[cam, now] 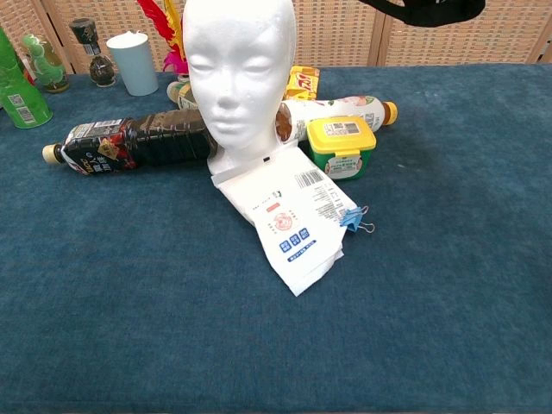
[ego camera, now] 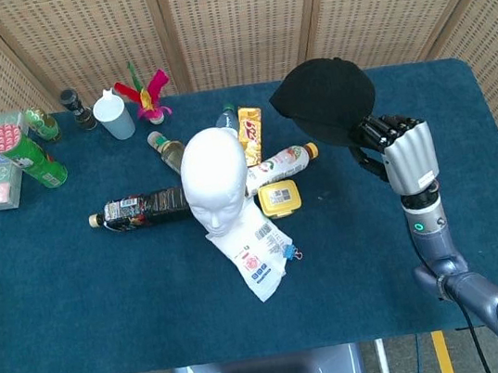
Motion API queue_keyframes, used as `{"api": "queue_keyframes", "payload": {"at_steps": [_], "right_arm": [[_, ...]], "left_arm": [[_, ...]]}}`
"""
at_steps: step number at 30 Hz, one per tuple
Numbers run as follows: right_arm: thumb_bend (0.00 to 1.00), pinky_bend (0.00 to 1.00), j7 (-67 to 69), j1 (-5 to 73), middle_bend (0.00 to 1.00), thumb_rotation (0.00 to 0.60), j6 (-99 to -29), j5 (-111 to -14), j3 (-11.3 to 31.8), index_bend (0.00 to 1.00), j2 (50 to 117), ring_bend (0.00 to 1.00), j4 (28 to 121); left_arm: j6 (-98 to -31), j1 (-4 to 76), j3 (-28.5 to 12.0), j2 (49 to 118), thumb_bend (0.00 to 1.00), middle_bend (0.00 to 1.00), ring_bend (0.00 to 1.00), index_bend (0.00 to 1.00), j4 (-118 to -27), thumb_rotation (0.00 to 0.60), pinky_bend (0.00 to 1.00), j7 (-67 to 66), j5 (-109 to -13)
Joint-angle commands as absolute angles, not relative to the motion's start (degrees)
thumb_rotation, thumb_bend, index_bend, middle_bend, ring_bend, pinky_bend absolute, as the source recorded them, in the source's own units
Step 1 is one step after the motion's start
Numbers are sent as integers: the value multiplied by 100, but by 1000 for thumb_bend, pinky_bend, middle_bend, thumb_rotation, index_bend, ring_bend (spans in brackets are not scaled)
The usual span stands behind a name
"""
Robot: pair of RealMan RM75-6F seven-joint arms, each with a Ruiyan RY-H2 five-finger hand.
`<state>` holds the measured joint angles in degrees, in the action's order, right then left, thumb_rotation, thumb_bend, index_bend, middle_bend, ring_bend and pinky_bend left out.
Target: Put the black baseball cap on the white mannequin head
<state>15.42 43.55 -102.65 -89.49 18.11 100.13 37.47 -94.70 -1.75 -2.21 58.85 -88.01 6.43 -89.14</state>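
Cap (ego camera: 325, 100) held aloft by right hand (ego camera: 399, 153), clear of mannequin head (ego camera: 213, 175).
Judged light, soft-crowned; fingers pinch its stiffer rim.

Bright, even light; sharp focus

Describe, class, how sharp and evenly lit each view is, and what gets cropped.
Head view: even, soft light, sharp throughout, the black cap a featureless dark mass in the right robot hand. Chest view: sharp, the mannequin head bright with faint shading, its crown and the cap cropped at the top edge.
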Motion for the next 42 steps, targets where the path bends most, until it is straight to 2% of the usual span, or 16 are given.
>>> {"api": "queue_keyframes", "payload": {"at_steps": [1,18,42], "right_arm": [[442,932,1442,4499,659,600,-10286,-9024,1815,672,10005,775,3882],[444,932,828,5196,661,600,-9919,-9268,1770,673,10116,775,4325],[438,932,414,5830,664,600,-9361,-9145,1826,672,10512,777,3782]], "left_arm": [[-9468,-181,-219,5885,285,488,374,632,-8789,600,351,651,-8903],[-9470,-256,-204,5948,286,488,374,632,-8567,600,351,867,-8807],[-9355,-331,-193,6070,285,488,374,631,-8124,600,351,1233,-8641]]}}
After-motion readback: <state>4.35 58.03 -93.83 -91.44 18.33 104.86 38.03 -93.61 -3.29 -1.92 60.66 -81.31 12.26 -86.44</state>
